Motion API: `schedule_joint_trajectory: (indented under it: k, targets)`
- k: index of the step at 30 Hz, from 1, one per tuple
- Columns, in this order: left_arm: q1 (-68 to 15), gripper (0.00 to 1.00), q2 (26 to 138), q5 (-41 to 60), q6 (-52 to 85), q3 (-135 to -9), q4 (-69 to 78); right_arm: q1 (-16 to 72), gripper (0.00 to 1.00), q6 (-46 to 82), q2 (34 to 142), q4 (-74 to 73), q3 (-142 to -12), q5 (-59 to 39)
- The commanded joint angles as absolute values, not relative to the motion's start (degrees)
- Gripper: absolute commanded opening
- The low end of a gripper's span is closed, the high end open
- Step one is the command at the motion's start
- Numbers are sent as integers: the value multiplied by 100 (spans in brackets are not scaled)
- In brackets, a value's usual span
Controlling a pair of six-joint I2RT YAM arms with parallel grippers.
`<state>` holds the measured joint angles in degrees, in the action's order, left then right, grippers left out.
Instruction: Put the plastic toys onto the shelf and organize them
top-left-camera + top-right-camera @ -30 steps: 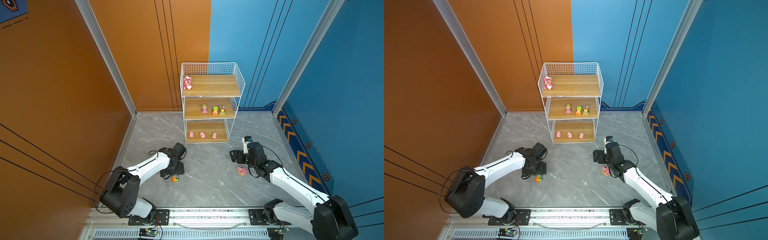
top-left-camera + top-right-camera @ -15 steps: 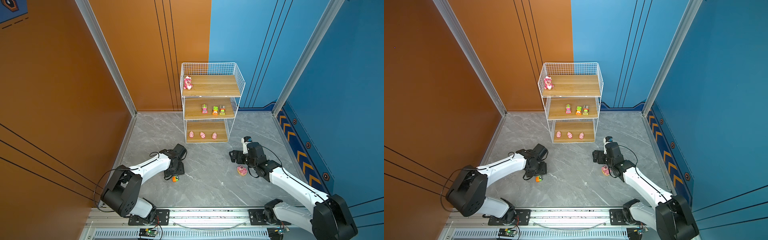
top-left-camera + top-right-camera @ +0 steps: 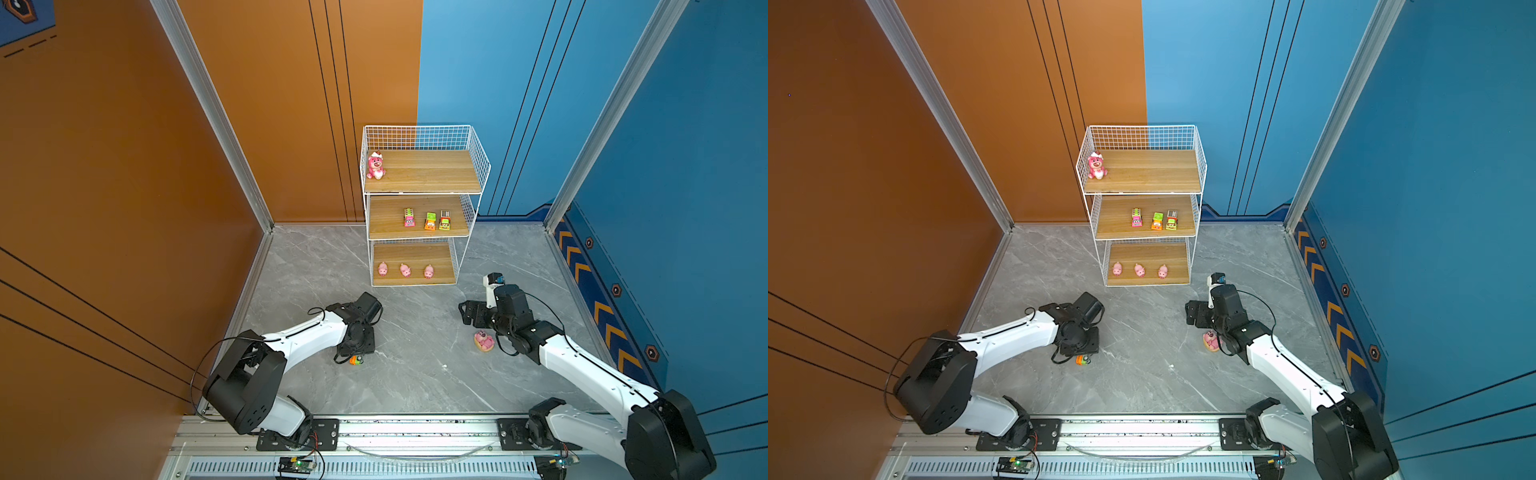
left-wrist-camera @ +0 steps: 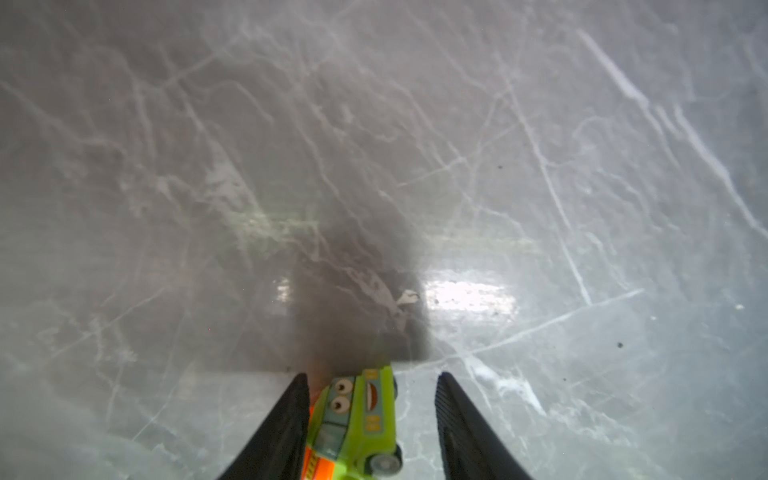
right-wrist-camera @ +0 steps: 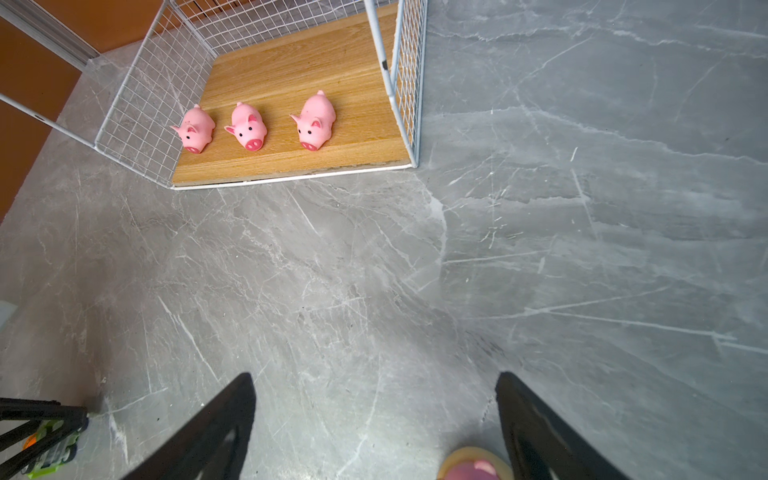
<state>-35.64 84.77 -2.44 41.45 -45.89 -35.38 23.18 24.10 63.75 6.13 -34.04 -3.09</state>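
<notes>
The left gripper (image 4: 370,376) hangs low over the green toy car (image 4: 357,419), which lies on the grey tabletop (image 4: 540,208) directly between its fingers. The fingers stand apart around it, one just against the car and the other with a clear gap, so I judge the car is framed but not clamped. The car lies across the gap, so the fingers face its front and back ends. The right gripper (image 5: 374,382) has its fingers wide apart with nothing between the tips. The bear on a tan base (image 5: 473,465) lies just beside one finger, back toward the wrist. Ahead of this gripper stands the shelf (image 5: 316,70), where the three pigs (image 5: 245,124) sit in a row on the lowest board. In a top view three vehicles (image 3: 430,220) share the middle board and a seated pink bear (image 3: 375,165) has the top one. Each board seems kept for one kind, so the car likely belongs beside the vehicles.
</notes>
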Motion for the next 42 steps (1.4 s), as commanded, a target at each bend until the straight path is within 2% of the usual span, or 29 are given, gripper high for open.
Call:
schedule_joint_trajectory:
  k: [1,7,15,22,26,31,35,42]
  targets:
    - [-3788,47,8705,-80,4033,-4786,-3356,2276,91,2487,6191,846,-3332,-335]
    - [-4157,44,9162,-60,3885,-5315,-3336,2260,91,2470,6076,923,-3321,-299]
    - [-4405,47,9471,54,3676,-5861,-3274,2231,91,2378,6034,932,-3272,-342]
    - [-3968,73,8625,95,3800,-5536,-3287,2436,91,1880,5984,638,-3275,-750]
    - [-3454,81,7943,344,4150,-5043,-3299,2934,91,1477,6191,391,-3406,-956]
    - [-3033,82,7377,572,4560,-4517,-3613,3797,91,1155,6787,218,-3731,-874]
    - [-2953,82,7083,680,4899,-4158,-3751,4164,91,1224,7221,132,-3889,-769]
    - [-3117,82,7066,522,5572,-3875,-3715,4140,90,1473,7224,-68,-3711,-634]
